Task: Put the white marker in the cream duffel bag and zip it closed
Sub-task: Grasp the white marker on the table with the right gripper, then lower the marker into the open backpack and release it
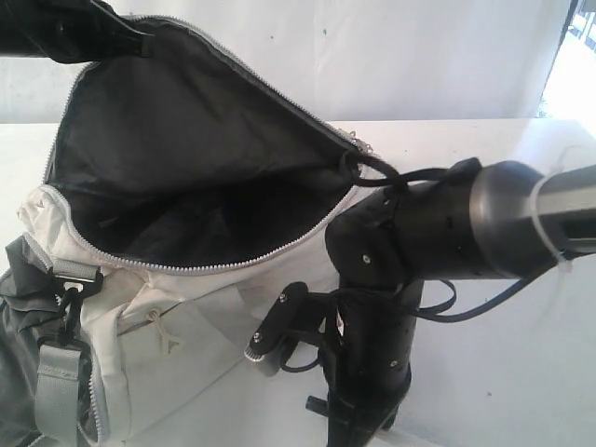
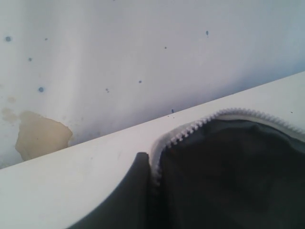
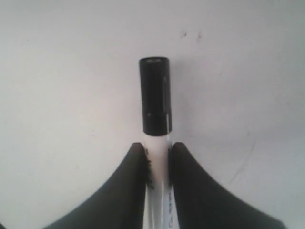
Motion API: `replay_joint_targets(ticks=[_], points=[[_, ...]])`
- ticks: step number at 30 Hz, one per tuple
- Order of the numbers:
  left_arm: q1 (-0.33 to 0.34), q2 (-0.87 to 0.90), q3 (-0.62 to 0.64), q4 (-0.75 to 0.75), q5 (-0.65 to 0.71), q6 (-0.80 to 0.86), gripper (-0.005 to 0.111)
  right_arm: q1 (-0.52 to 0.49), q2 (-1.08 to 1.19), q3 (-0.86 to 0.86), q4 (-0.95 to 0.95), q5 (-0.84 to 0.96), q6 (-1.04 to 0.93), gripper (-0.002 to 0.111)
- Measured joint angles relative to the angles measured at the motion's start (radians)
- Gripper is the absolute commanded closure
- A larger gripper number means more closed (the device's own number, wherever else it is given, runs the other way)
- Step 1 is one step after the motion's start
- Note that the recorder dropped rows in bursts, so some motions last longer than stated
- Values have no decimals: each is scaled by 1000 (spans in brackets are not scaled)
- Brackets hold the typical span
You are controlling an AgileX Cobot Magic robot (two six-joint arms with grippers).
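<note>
The cream duffel bag (image 1: 149, 335) lies on the white table with its mouth wide open, showing the dark lining (image 1: 186, 158). My left gripper (image 1: 116, 33) is at the top left, shut on the bag's upper zipper edge and holding it up. In the left wrist view one dark finger (image 2: 139, 168) presses against the grey zipper teeth (image 2: 190, 128). My right gripper (image 3: 157, 150) is shut on the white marker (image 3: 158, 191), whose black cap (image 3: 155, 95) sticks out past the fingertips. The right arm (image 1: 391, 279) stands in front of the bag's right end, below its opening.
A dark grey fabric item (image 1: 17, 345) lies at the bag's left end beside a grey webbing strap (image 1: 58, 382). Black cables (image 1: 438, 298) loop round the right arm. White table (image 1: 521, 372) stretches to the right, and a spotted white wall (image 2: 143, 57) stands behind.
</note>
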Motion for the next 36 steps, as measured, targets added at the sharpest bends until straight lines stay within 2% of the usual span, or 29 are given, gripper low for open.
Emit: replay_joint_targets(ticks=[8, 13, 17, 27, 36], points=[[0, 0, 0, 0, 0, 0, 107, 0, -146, -67, 0, 85, 0, 108], [0, 0, 0, 0, 0, 0, 107, 0, -224, -122, -13, 54, 0, 108], [0, 0, 0, 0, 0, 0, 107, 0, -270, -171, -24, -77, 0, 108], [0, 0, 0, 0, 2, 0, 107, 0, -262, -206, -43, -559, 0, 108], [0, 0, 0, 0, 18, 0, 107, 0, -158, -210, -47, -774, 0, 108]])
